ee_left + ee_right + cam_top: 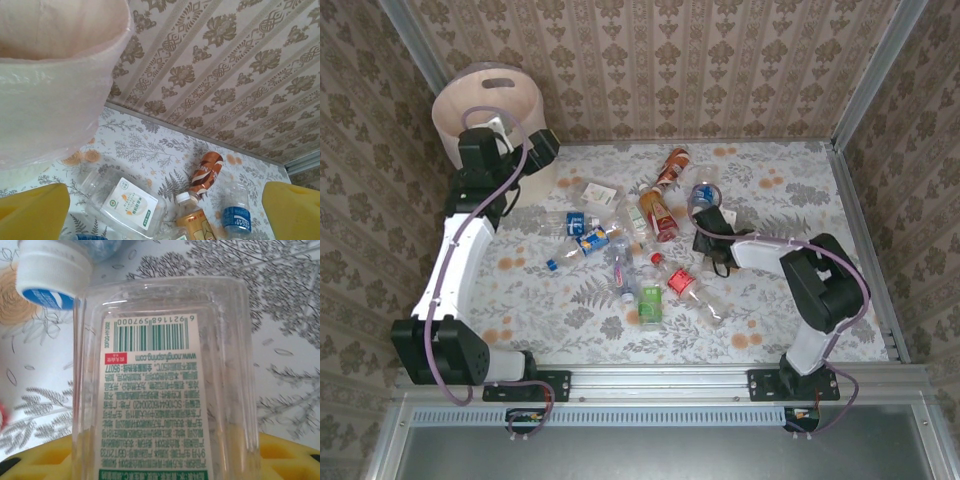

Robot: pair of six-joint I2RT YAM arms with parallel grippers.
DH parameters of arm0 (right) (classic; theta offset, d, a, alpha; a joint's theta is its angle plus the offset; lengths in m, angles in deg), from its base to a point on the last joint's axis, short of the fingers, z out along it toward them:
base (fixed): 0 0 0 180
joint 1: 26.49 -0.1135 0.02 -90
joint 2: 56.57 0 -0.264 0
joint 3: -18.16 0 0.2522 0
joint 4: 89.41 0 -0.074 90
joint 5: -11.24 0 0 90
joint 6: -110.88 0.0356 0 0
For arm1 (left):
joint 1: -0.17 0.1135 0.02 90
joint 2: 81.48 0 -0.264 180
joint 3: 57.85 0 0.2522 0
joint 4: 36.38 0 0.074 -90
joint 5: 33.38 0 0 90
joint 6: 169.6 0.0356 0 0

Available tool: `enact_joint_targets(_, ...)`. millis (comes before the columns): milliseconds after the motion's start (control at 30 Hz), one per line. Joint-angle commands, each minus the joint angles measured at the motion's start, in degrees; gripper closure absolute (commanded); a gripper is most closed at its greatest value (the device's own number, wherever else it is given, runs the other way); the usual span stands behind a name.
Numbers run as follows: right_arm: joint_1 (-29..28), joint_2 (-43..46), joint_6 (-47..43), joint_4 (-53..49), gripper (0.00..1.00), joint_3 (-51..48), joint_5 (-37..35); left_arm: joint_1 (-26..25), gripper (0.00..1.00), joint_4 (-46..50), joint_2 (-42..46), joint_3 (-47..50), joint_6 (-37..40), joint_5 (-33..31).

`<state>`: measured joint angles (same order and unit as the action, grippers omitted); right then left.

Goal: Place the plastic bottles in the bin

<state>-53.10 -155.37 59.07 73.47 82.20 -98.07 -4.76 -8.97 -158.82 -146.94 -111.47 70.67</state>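
Clear bottle (160, 380), barcode label up, lies between the yellow fingers (40, 462) of the right gripper (710, 218), clamped. The left gripper (165, 215) hangs spread wide, empty, beside the bin (55, 100); more bottles (665, 215) strew the table (790, 200).

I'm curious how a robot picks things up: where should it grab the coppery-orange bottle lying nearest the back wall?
Probably across the middle of the coppery-orange bottle, coming straight down from above. It lies on its side, so its round labelled body offers two opposite flanks, and the table looks bare along both.
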Motion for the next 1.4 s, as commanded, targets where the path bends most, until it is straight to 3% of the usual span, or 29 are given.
enact_joint_targets(0, 0.16, 5.22, -4.34, 3.77, 0.48, -3.50, 0.02, -0.78, 0.00, -0.46, -0.88, -0.94, 1.38, 2.05)
enact_joint_targets(433, 0.24, 18.73, -17.70, 10.24, 0.58, -6.13, 12.05, -7.72, 0.00, -5.32, -5.84, -2.06, 2.39, 13.40)
enact_joint_targets(700, 0.16, 25.14, -18.94, 28.52, 0.62, -12.49, 19.26, -13.05, 0.00, -9.45, -9.86, -0.91, -1.10, 19.93)
enact_joint_targets(1000, -0.41, 24.82, -19.44, 37.71, 0.61, -13.20, 28.24, -20.82, 0.00, -14.97, -13.62, -0.78, -1.57, 29.42)
enact_joint_targets(1100, -0.81, 23.77, -20.43, 38.23, 0.60, -12.00, 29.65, -24.83, 0.00, -14.78, -14.39, -0.94, -1.41, 29.05)
enact_joint_targets(1367, -1.95, 21.40, -22.30, 38.83, 0.59, -8.38, 31.65, -28.98, 0.00, -11.80, -17.56, -2.47, -2.28, 23.68)
